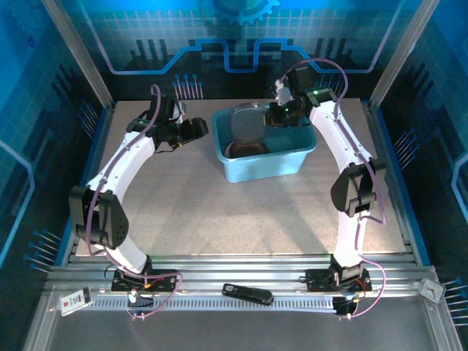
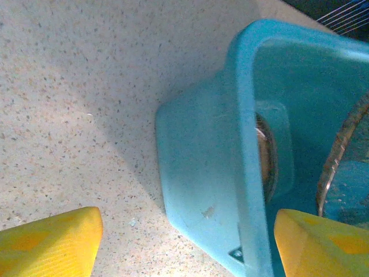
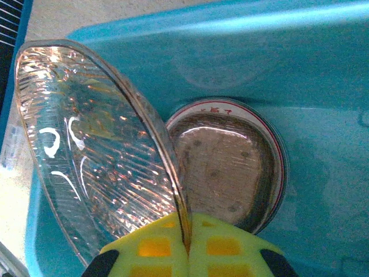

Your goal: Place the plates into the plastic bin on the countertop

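The smoky translucent plate [image 3: 98,150] stands almost on edge over the left part of the plastic bin [image 3: 300,52]. The right hand [image 3: 185,234] is clamped on its near rim, both fingers pinching only that thin edge. Below it on the bin's floor lies a brown plate [image 3: 222,167] nested in a white plate with a red rim [image 3: 214,106].

The step in hand looks like the lowering. With so little rim in the grip, the plate should tip flat slowly and go down close over the stack, clear of the bin's wall. The fingers should part only once the plate rests.

The left hand [image 1: 194,130] hangs with fingers apart and nothing in them, just beside the bin's left wall above the worktop [image 1: 219,219]. It is best kept off the bin.
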